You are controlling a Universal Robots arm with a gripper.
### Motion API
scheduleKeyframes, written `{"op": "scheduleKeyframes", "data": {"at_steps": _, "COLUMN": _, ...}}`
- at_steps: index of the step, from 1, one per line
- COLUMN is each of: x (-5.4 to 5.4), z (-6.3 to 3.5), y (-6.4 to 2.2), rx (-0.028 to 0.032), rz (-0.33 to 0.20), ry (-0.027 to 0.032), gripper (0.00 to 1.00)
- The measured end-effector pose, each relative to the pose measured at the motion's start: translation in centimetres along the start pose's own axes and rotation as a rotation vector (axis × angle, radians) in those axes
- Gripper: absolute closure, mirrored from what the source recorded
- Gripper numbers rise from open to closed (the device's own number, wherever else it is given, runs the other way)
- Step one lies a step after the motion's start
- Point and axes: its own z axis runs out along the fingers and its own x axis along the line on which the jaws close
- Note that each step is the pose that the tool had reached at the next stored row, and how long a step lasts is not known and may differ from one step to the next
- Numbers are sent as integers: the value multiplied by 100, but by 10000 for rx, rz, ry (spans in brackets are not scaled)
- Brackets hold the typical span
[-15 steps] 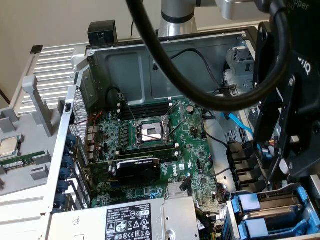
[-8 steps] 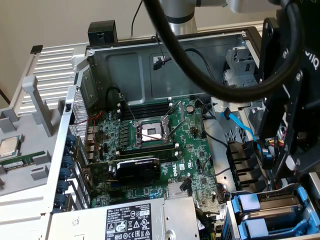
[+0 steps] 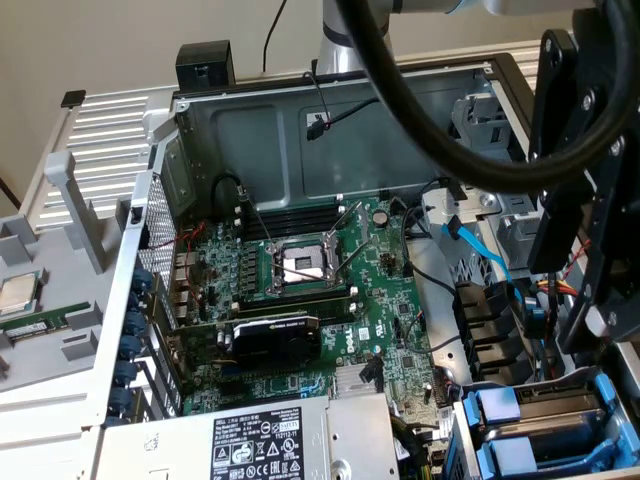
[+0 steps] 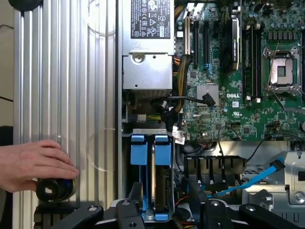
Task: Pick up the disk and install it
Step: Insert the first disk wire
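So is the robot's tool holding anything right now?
No, nothing is held. The tool is open, hanging over the two blue drive carriers that sit side by side in the computer case.

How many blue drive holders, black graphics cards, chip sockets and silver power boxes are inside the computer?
Blue drive holders: 2
Black graphics card: 1
Chip socket: 1
Silver power box: 1
Total: 5
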Motion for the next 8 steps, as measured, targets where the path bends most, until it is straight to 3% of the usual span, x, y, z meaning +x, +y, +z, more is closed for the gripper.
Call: {"op": "scheduleKeyframes", "data": {"at_steps": 8, "x": 0, "z": 0, "y": 0, "rx": 0, "rz": 0, "ry": 0, "gripper": 49}}
